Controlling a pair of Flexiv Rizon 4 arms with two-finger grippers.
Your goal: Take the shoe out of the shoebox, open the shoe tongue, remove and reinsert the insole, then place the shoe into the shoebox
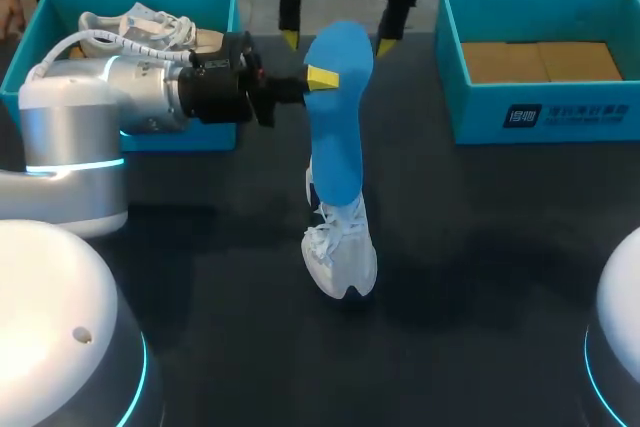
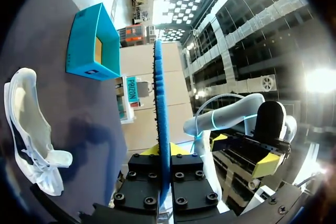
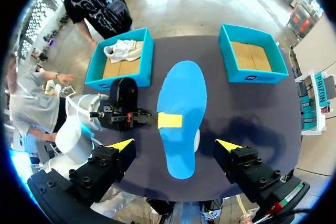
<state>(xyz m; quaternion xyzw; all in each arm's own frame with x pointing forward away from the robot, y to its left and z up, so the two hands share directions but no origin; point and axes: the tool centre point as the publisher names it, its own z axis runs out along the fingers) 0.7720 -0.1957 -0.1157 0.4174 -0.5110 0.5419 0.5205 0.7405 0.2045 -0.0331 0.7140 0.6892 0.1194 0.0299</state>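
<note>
A blue insole [image 1: 340, 117] is held up in the air, edge-on in the left wrist view [image 2: 160, 119], with my left gripper [image 1: 321, 78] shut on its middle. Below it a white laced shoe [image 1: 341, 252] lies on the dark table; this shoe [image 2: 26, 129] shows its empty inside to the left wrist camera. My right gripper [image 1: 336, 42] hangs open just beyond the insole's upper end. In the right wrist view that gripper [image 3: 176, 145] looks down on the insole [image 3: 181, 93], which hides most of the shoe [image 3: 197, 140].
A teal shoebox [image 1: 215, 137] at the back left holds a second white shoe [image 1: 135, 27]. Another teal shoebox [image 1: 455, 97] at the back right shows only its cardboard floor. Dark table [image 1: 480, 247] surrounds the shoe.
</note>
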